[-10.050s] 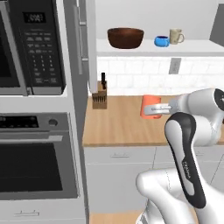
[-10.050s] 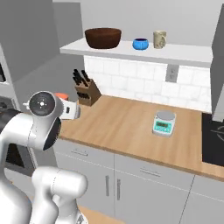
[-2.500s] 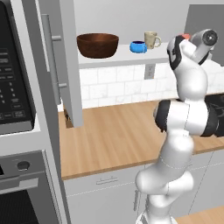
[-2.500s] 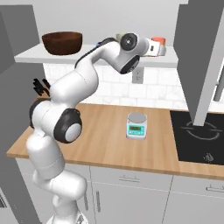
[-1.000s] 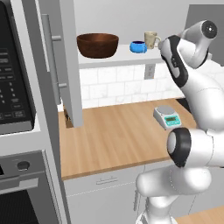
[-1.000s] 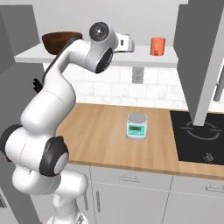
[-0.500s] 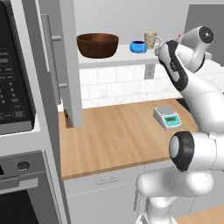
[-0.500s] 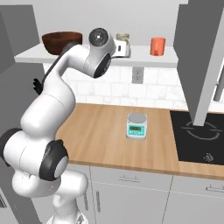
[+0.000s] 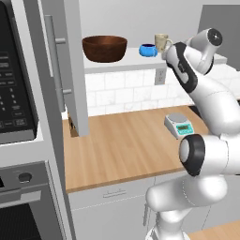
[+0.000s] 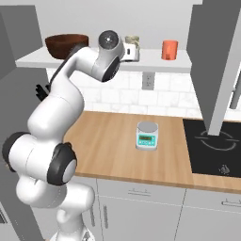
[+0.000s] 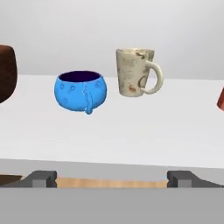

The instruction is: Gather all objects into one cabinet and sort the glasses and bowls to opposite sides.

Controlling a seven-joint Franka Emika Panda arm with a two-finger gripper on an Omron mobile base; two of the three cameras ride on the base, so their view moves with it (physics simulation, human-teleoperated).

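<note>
Blue bowl (image 11: 81, 91) and beige mug (image 11: 134, 72) stand mid-shelf (image 11: 131, 131), apart. Brown bowl (image 11: 6, 72) cut off at left edge, orange mug (image 11: 221, 99) cut off at right. Hand (image 11: 112, 178) spread wide, empty, in front of the shelf. Scale (image 10: 147, 135) on wooden surface (image 10: 113, 141) below; cabinet door (image 9: 70, 65) open at left.

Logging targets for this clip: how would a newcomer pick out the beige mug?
Look at the white shelf above the wooden counter. The beige mug stands upright there, between the small blue bowl and the orange mug. It is the only pale, speckled piece with a handle.
</note>
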